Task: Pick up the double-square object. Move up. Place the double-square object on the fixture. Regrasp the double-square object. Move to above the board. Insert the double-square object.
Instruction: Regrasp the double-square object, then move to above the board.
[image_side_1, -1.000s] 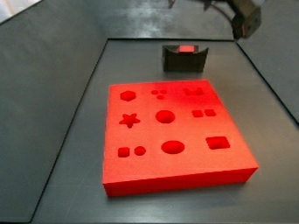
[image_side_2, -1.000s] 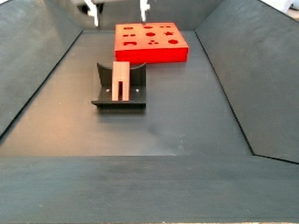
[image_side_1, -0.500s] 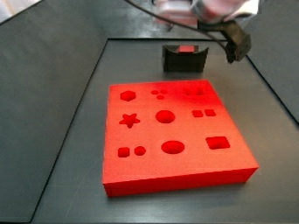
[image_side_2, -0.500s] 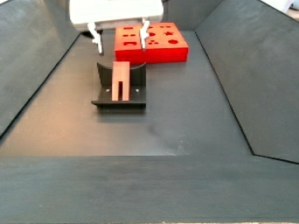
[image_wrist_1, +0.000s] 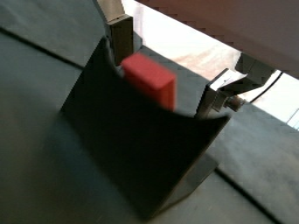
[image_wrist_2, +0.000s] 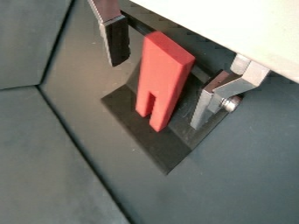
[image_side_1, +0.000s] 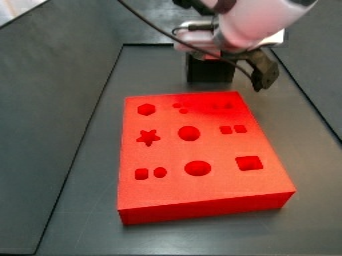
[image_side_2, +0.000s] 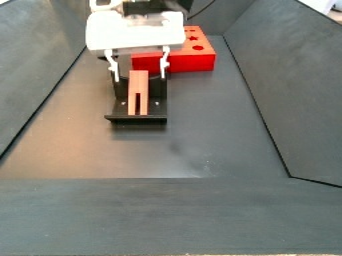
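The gripper over the fixture was white with silver fingers and dark pads, the fixture dark grey to black, the block in it plain red-pink, the board bright red, and the floor dull dark grey.

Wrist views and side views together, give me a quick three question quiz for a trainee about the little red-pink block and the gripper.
1. True or false: the small flat red-pink double-square object lies apart from the large red board with shaped holes.
2. The gripper is: A) shut on the object; B) open, one finger on each side of it; C) shut and empty.
3. Fill in: the object rests on the dark grey ___.
Key: 1 true; 2 B; 3 fixture.
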